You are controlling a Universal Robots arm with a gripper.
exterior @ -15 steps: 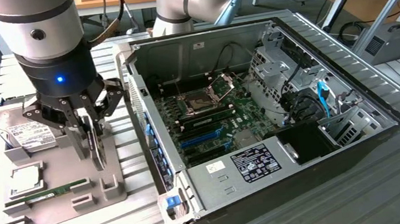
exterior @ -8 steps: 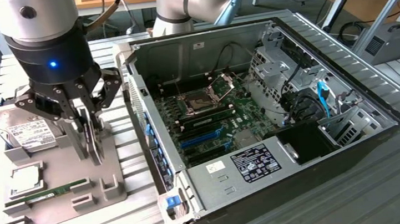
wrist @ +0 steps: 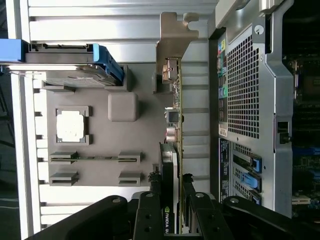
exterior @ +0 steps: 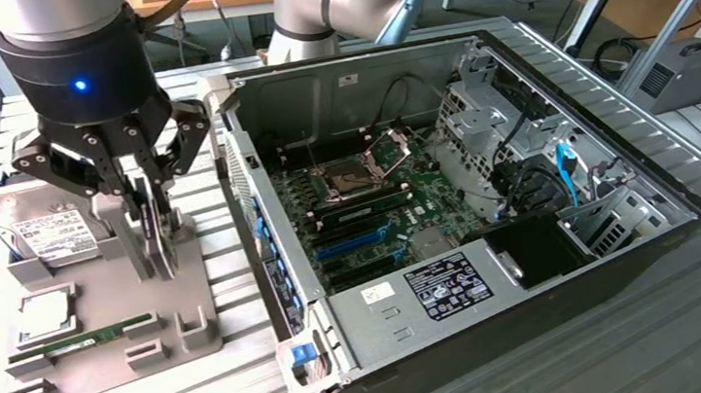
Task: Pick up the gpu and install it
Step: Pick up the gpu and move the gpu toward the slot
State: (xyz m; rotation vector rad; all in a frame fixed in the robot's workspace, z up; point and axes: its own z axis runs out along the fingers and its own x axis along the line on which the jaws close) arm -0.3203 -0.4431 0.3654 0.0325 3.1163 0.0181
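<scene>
The gpu (exterior: 163,261) hangs on edge in my gripper above the grey parts tray (exterior: 107,295), at the exterior view's left. My gripper (exterior: 151,227) hangs straight above it, one finger pressed to each face of the card. In the wrist view the gpu (wrist: 175,120) is edge-on: a thin green board with its silvery bracket (wrist: 172,42) at the far end. A dark cooler sits between my fingertips (wrist: 151,192), and the gripper (wrist: 170,181) is shut on the card. The open computer case (exterior: 456,205) lies beside the tray, motherboard (exterior: 366,210) facing up.
On the tray lie a silver hard drive (exterior: 54,232) with blue rails, a square processor (exterior: 47,312) and a slim memory stick (exterior: 79,339). The case's perforated rear wall (wrist: 245,95) stands close beside the card. Cables and drive cages fill the case's far side.
</scene>
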